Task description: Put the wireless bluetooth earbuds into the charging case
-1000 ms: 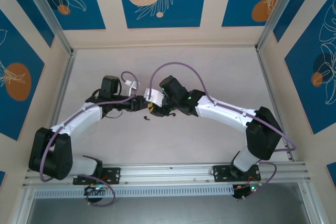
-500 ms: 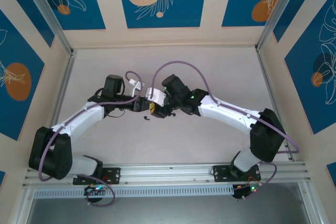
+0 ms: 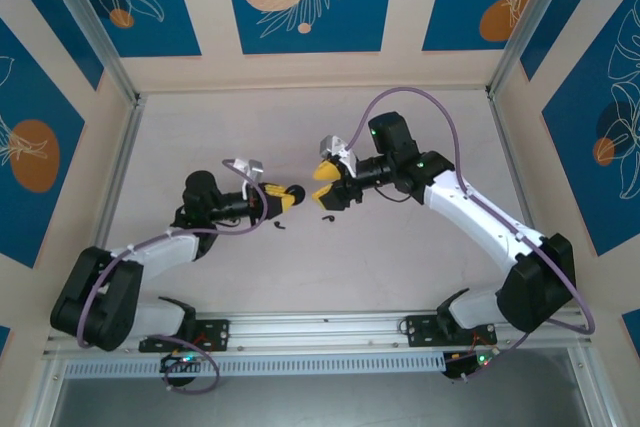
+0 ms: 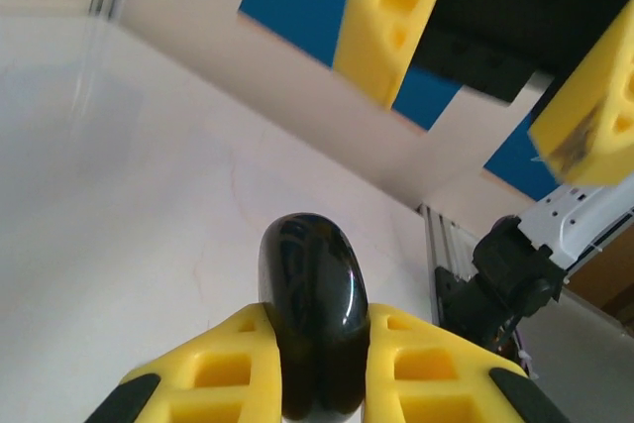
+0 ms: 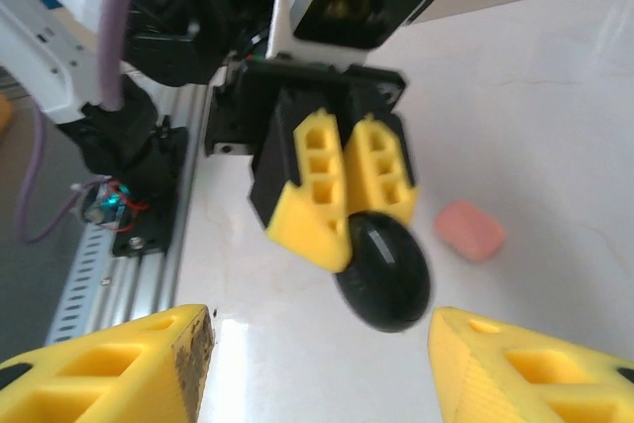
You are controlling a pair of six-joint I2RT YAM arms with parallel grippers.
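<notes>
Earbuds: 2 blk buds (image 3: 281,226) on table (image 3: 420,277), just near of L and R grippers; pink block (image 5: 469,230) on table beside them. Tiny, light, slick, prob. roll-prone; pinch across body, not tail. Case (image 4: 307,294): glossy blk, pinched in L gripper, lid seam hidden. R gripper (image 3: 325,185): spread, empty. Other buds: none seen.

**A:** That black charging case (image 4: 309,314) is seriously glossy plastic, with reflections all over it.

**B:** Yep. The yellow fingers (image 4: 466,359) look like matt moulded plastic. The pink block (image 5: 470,231) is matt too, the table (image 3: 300,117) is smooth and pale, and the rail (image 3: 320,325) at the bottom is brushed metal.
</notes>
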